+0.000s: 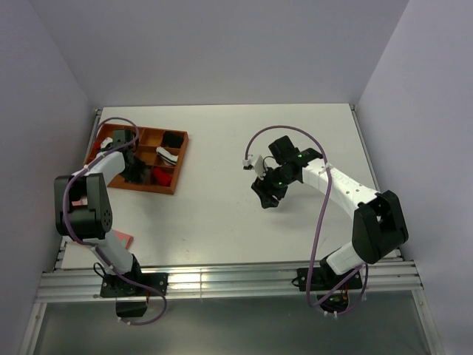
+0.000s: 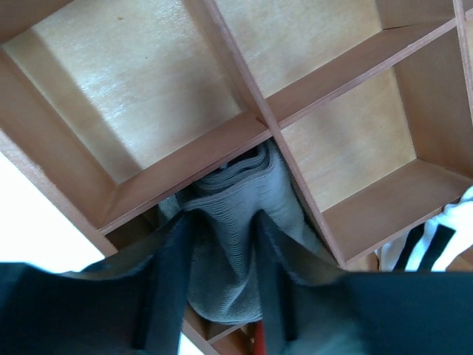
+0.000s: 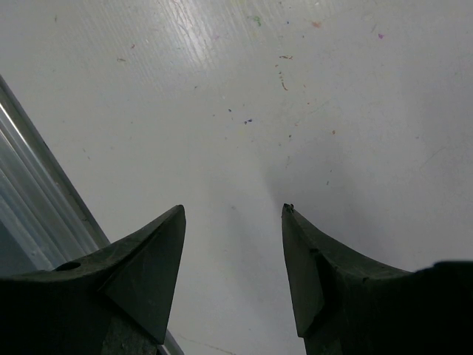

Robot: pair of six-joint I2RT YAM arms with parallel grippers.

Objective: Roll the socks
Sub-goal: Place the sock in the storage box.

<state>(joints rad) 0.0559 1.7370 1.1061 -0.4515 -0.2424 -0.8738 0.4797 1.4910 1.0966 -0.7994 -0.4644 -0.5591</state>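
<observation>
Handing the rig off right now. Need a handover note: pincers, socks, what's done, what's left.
Left pincer: down in the tray, straddling a grey rolled sock; cannot tell whether it grips.
Right pincer: open, empty, over the table.
Socks: the grey rolled sock sits in a tray compartment; a red bundle and a white-black striped bundle sit in other compartments.
Done: those look stowed.
Left: lift the left arm clear. Check the pinkish flat item near the left arm's base; it may be an unrolled sock.
</observation>
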